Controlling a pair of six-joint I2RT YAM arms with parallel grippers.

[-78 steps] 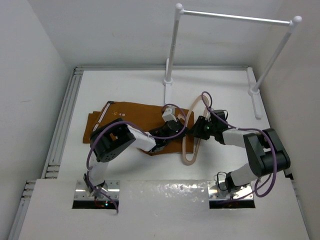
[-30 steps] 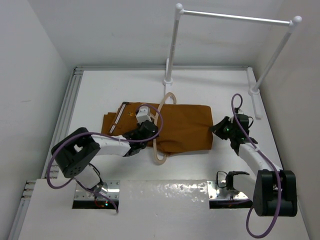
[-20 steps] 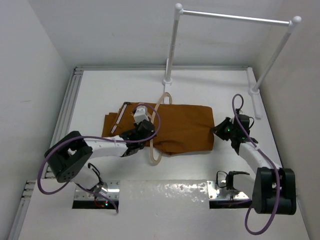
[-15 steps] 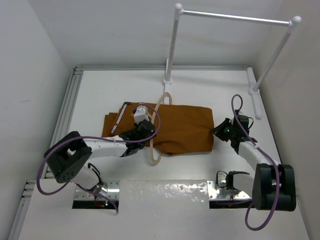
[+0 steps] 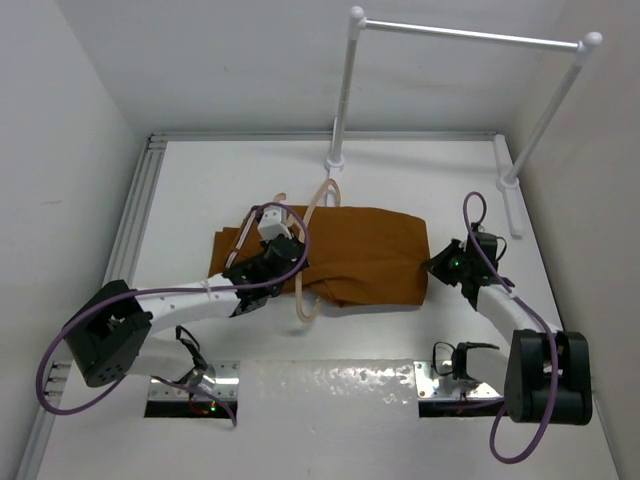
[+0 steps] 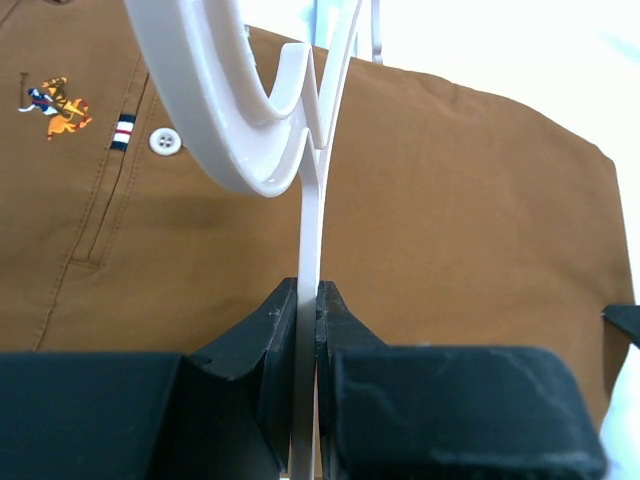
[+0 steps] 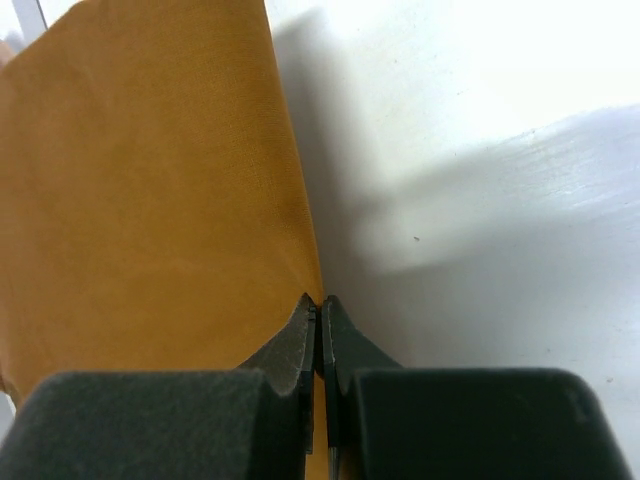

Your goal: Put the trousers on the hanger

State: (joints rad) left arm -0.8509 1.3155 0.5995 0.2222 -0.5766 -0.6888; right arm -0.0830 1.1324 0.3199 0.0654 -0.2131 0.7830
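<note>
The rust-brown trousers (image 5: 365,255) lie flat across the middle of the table. The pale beige hanger (image 5: 304,305) crosses them near their left part, one end (image 5: 325,192) past the far edge and one past the near edge. My left gripper (image 5: 290,262) is shut on a thin bar of the hanger (image 6: 310,200), over the cloth (image 6: 460,210) with its small light button (image 6: 165,141). My right gripper (image 5: 437,263) sits at the trousers' right edge, jaws shut on the cloth's edge (image 7: 300,230).
A white clothes rail (image 5: 470,35) stands at the back, with posts (image 5: 348,90) and feet (image 5: 511,195) on the table. Metal tracks (image 5: 135,230) run along the left edge. Walls close in the left, right and back.
My left arm has drawn the hanger leftward along the trousers, and its elbow has swung out to the left. The right gripper has stayed at the cloth's right edge.
</note>
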